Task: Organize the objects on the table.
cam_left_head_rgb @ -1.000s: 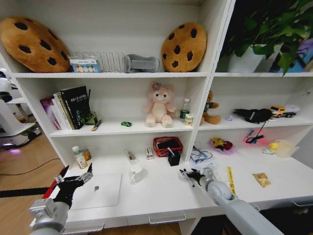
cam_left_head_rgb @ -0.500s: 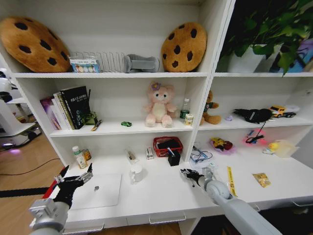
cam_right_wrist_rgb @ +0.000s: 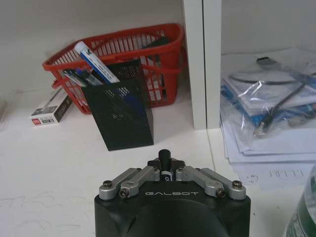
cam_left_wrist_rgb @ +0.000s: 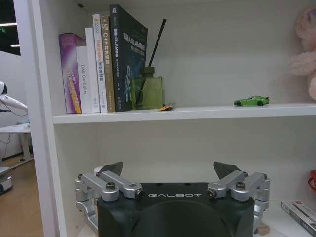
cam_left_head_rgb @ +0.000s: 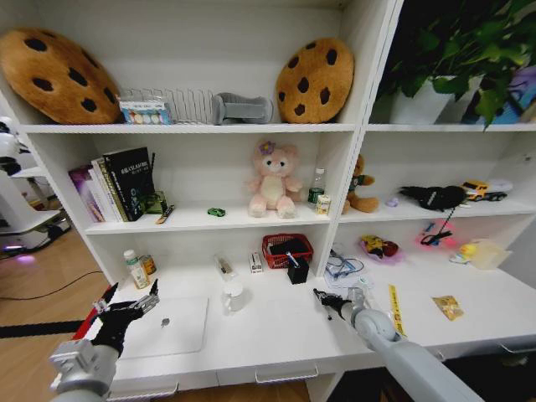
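Right gripper (cam_right_wrist_rgb: pixel 165 170), closed on a black pen (cam_right_wrist_rgb: pixel 164 160); mesh pen holder (cam_right_wrist_rgb: pixel 118 106) lies at 11 o'clock, near. Left gripper (cam_left_wrist_rgb: pixel 169 174) parked, jaws wide, empty.

Desk (cam_left_head_rgb: pixel 285 335): smooth white laminate look, matt. Laptop (cam_left_head_rgb: pixel 172 325): silver, satin metal lid. Right hand (cam_right_wrist_rgb: pixel 165 165): matt black plastic body, bare brushed-metal linkages, closed on a glossy black pen (cam_right_wrist_rgb: pixel 164 157). Left hand (cam_left_wrist_rgb: pixel 169 173): same finish, black fingertips spread apart. Pen holder (cam_right_wrist_rgb: pixel 121 106): black mesh. Basket (cam_right_wrist_rgb: pixel 148 49): glossy red plastic lattice. Bagged cables (cam_right_wrist_rgb: pixel 269 106): clear crinkly plastic film.
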Controlling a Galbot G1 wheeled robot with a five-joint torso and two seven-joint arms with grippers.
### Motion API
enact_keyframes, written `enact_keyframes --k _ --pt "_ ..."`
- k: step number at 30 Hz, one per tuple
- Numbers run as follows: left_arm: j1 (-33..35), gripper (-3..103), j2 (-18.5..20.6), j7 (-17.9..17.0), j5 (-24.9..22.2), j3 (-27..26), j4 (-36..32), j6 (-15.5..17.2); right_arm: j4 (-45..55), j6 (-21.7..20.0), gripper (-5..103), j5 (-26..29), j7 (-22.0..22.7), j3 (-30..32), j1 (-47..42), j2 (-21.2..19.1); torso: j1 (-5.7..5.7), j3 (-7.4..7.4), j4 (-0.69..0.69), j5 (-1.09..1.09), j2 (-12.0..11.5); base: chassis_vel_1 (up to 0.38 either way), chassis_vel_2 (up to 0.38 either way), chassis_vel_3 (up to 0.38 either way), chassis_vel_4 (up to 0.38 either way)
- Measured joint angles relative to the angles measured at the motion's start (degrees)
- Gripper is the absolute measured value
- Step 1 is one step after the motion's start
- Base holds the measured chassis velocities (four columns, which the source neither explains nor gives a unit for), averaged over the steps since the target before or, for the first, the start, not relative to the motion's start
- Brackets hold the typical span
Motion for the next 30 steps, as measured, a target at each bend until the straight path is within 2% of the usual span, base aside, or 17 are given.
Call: enact_keyframes --k 3,5,7,9,11,12,13,14,15,16,17,18,19,20,23,26,30 --pt "0.0 100 0.0 0.0 0.0 0.0 0.0 0.0 1.4 1.6 9 -1.7 -0.9 0.2 0.0 -0.3 0.0 0.0 0.0 0.01 0.0 0.0 0.0 0.0 0.0" --pt "0.0 100 0.0 0.0 0.0 0.0 0.0 0.0 3.7 4.7 9 -7.3 -3.8 1.0 -0.2 -1.0 0.0 0.0 0.0 -0.01 0.0 0.0 0.0 0.0 0.0" --pt "0.0 100 0.0 0.0 0.0 0.0 0.0 0.0 5.1 5.8 9 -9.2 -5.6 1.5 -0.3 -1.4 0.0 0.0 0.0 0.0 0.0 0.0 0.0 0.0 0.0" --pt "0.0 100 0.0 0.0 0.0 0.0 0.0 0.0 6.3 7.2 9 -10.0 -6.6 1.9 -0.3 -1.6 0.0 0.0 0.0 0.0 0.0 0.0 0.0 0.0 0.0" --pt "0.0 100 0.0 0.0 0.0 0.0 0.0 0.0 7.1 11.3 9 -11.1 -8.5 2.0 0.0 -1.7 0.0 0.0 -0.01 0.0 0.0 0.0 0.0 0.0 0.0" --pt "0.0 100 0.0 0.0 0.0 0.0 0.0 0.0 7.1 11.3 9 -11.1 -8.5 2.0 0.0 -1.7 0.0 0.0 -0.01 0.0 0.0 0.0 0.0 0.0 0.0" --pt "0.0 100 0.0 0.0 0.0 0.0 0.0 0.0 7.0 13.6 9 -12.1 -9.8 2.0 0.5 -1.7 0.0 0.0 0.0 0.0 0.0 0.0 0.0 0.0 0.0" --pt "0.0 100 0.0 0.0 0.0 0.0 0.0 0.0 5.5 18.6 9 -14.0 -12.5 1.6 2.1 -1.2 -0.01 0.0 0.0 -0.02 0.0 0.0 0.0 0.0 0.0" --pt "0.0 100 0.0 0.0 0.0 0.0 0.0 0.0 5.5 18.6 9 -14.0 -12.5 1.6 2.1 -1.2 -0.01 0.0 0.0 -0.02 0.0 0.0 0.0 0.0 0.0" --pt "0.0 100 0.0 0.0 0.0 0.0 0.0 0.0 3.0 23.5 9 -15.4 -14.8 0.8 3.7 -0.4 0.0 0.0 -0.01 0.0 0.0 0.0 0.0 0.0 0.0" --pt "0.0 100 0.0 0.0 0.0 0.0 0.0 0.0 3.0 23.5 9 -15.4 -14.8 0.8 3.7 -0.4 0.0 0.0 -0.01 0.0 0.0 0.0 0.0 0.0 0.0" --pt "0.0 100 0.0 0.0 0.0 0.0 0.0 0.0 0.2 27.4 9 -17.1 -15.9 0.0 5.3 0.7 0.0 0.0 0.01 0.0 0.0 0.0 0.0 0.0 0.0" --pt "0.0 100 0.0 0.0 0.0 0.0 0.0 0.0 -1.8 29.8 9 -18.0 -16.3 -0.5 6.2 1.5 0.0 0.0 0.01 0.0 0.0 0.0 0.0 0.0 0.0" --pt "0.0 100 0.0 0.0 0.0 0.0 0.0 0.0 -1.8 29.8 9 -18.0 -16.3 -0.5 6.2 1.5 0.0 0.0 0.01 0.0 0.0 0.0 0.0 0.0 0.0" --pt "0.0 100 0.0 0.0 0.0 0.0 0.0 0.0 -9.2 38.0 9 -21.7 -16.7 -2.0 9.2 4.9 0.0 0.0 0.0 0.0 0.0 0.0 0.0 0.0 0.0" --pt "0.0 100 0.0 0.0 0.0 0.0 0.0 0.0 -10.3 39.5 9 -22.2 -16.6 -2.0 9.8 5.9 0.0 0.0 0.0 0.01 0.0 0.0 0.0 0.0 0.0" --pt "0.0 100 0.0 0.0 0.0 0.0 0.0 0.0 -13.9 44.8 9 -24.0 -16.0 -2.2 11.6 8.4 0.0 0.0 0.0 0.0 0.0 0.0 0.0 0.0 0.0"
